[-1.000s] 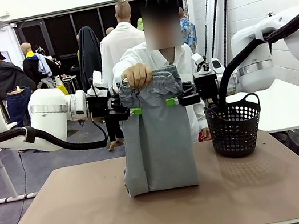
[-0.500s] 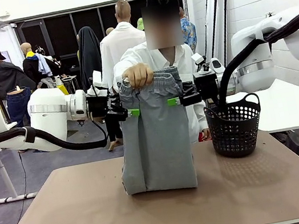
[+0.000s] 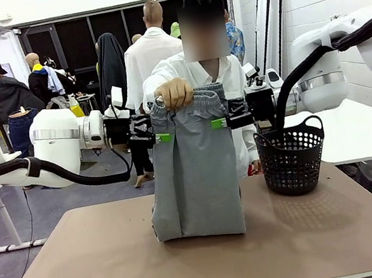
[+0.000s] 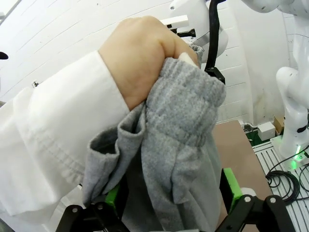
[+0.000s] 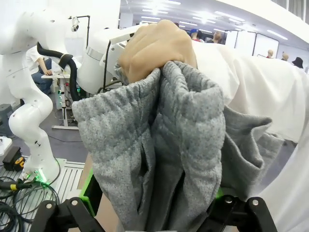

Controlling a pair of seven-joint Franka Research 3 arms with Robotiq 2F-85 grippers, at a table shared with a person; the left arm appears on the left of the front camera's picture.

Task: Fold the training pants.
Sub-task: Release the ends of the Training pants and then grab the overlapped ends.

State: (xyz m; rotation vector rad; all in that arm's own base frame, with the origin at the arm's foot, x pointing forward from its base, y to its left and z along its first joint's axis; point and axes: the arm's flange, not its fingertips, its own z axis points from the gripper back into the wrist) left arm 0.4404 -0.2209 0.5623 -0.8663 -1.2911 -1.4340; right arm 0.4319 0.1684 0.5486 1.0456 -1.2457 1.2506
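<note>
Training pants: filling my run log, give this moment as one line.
pants held up, bottom on table | hand grips waistband | left claw open around edge | right claw open around edge

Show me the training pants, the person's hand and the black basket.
training pants [image 3: 197, 180], front view, hanging leg part.
person's hand [image 3: 174, 94], front view, the knuckles.
black basket [image 3: 293, 167], front view, its wall.

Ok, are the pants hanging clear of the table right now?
No, the lower end of the training pants rests on the table while the person's hand holds the waistband up.
</note>
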